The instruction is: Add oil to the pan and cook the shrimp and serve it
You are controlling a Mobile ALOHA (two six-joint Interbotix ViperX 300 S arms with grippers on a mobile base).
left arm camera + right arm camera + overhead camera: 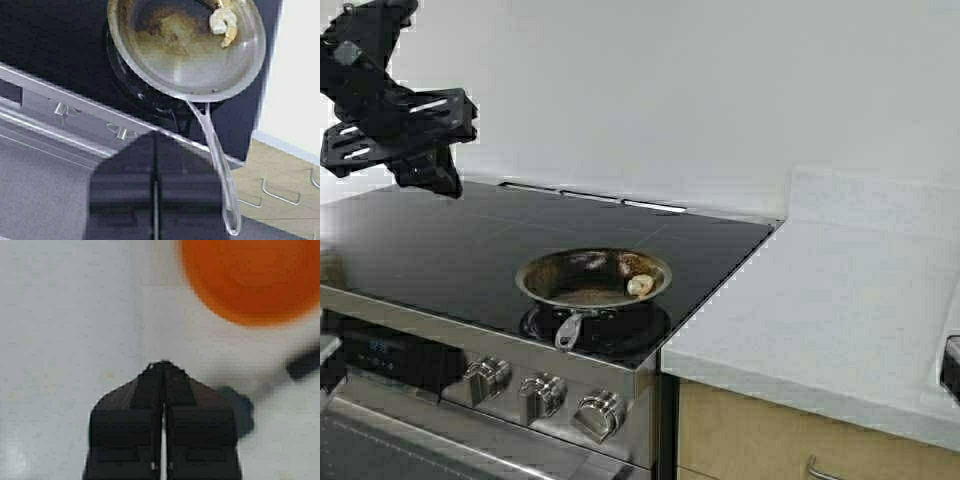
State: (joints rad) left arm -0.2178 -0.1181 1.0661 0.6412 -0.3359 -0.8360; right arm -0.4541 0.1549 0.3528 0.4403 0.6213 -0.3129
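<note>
The pan [552,291] sits on the front right burner of the black cooktop [440,240], its inside browned and its long handle [567,331] pointing at the knobs. The shrimp [640,285], pale and curled, lies against the pan's right wall. My left gripper [442,182] hangs raised at the far left, well apart from the pan. In the left wrist view it [156,136] is shut and empty, with the pan [190,65], the shrimp [222,22] and the handle [220,165] beyond it. My right gripper [163,365] is closing and empty above the white counter. The oil is out of view.
Three steel knobs [545,395] line the stove's front panel. The white counter [820,300] runs to the right of the cooktop, over wooden drawers [770,440]. An orange bowl [250,275] and a dark blurred object [305,362] lie on the counter ahead of the right gripper.
</note>
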